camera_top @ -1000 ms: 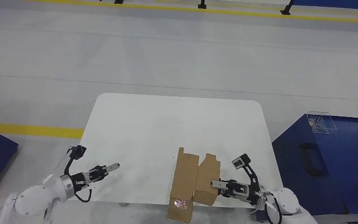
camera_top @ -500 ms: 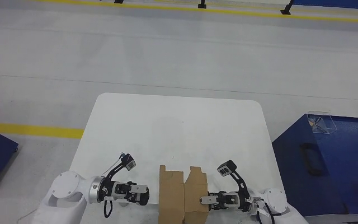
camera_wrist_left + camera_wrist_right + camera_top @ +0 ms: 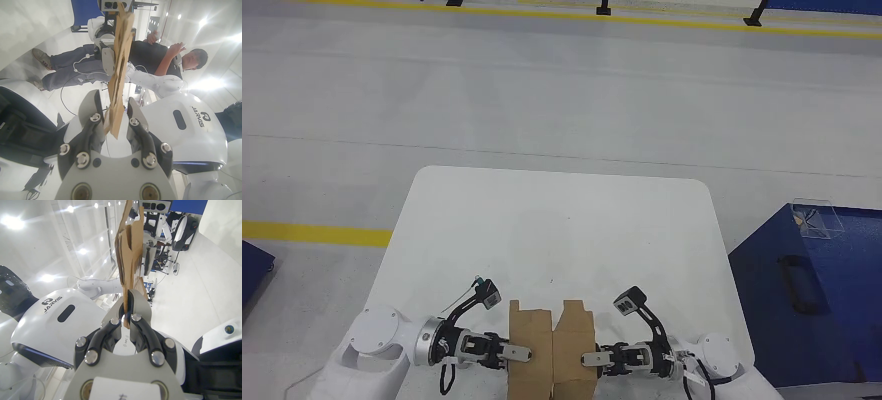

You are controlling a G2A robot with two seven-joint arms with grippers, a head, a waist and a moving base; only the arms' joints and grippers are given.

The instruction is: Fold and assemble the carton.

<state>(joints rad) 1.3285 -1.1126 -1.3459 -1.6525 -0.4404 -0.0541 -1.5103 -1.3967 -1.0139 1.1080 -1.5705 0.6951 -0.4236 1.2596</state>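
Right gripper (image 3: 129, 302) is clamped on one edge of the flattened carton (image 3: 550, 338) at the near edge of the table (image 3: 562, 220); left gripper (image 3: 113, 106) is spread around the opposite edge. The cardboard looks light and stiff, likely bending at its creases, so edges suit gripping
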